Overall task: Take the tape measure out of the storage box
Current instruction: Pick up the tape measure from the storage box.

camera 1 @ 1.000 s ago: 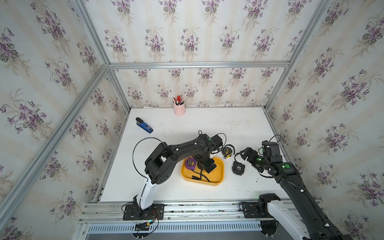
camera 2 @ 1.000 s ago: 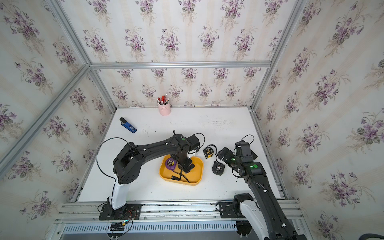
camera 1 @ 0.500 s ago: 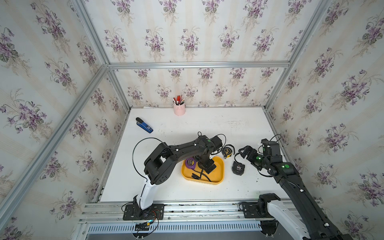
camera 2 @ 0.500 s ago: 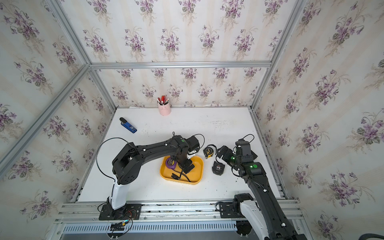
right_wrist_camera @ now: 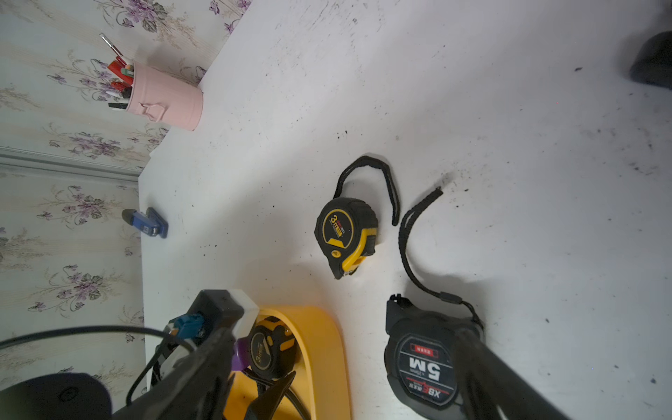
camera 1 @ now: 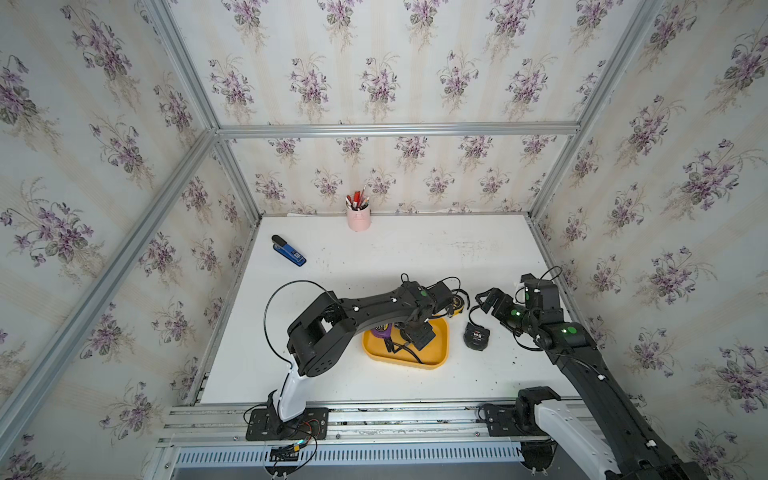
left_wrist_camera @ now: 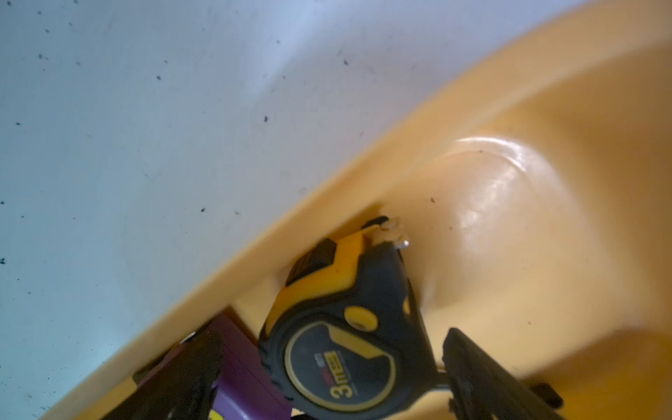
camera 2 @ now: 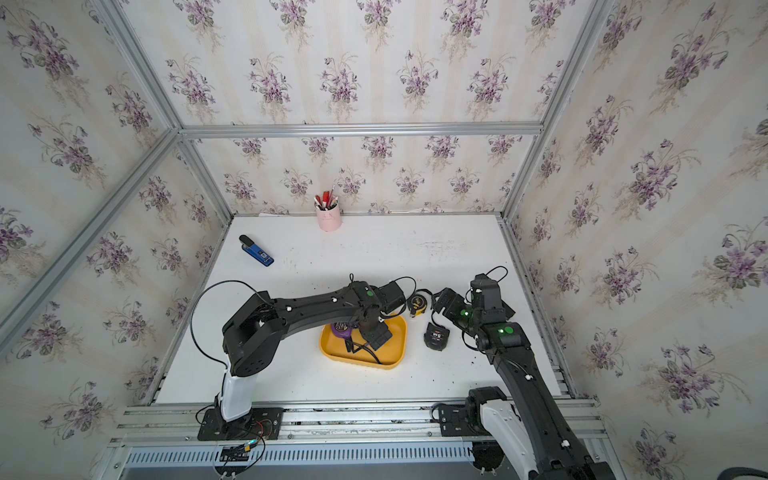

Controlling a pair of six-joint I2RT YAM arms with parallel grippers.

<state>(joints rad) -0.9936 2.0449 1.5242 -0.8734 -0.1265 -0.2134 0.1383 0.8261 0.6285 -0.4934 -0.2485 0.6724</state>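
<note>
The white table [camera 1: 415, 257] lies mostly open toward the far wall; the storage box [camera 1: 441, 353] sits near its front edge; the left gripper [left_wrist_camera: 329, 336] hangs inside it, jaws wide, straddling a yellow-black tape measure [left_wrist_camera: 338, 363] whose nose meets the box's wall, a purple tape measure [left_wrist_camera: 247, 363] beside; the right gripper [camera 1: 482, 301], also spread, hangs just by a black tape measure [camera 1: 477, 337] outside.

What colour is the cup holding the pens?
The round pen cup is pale pink, clearest in the right wrist view.
</note>
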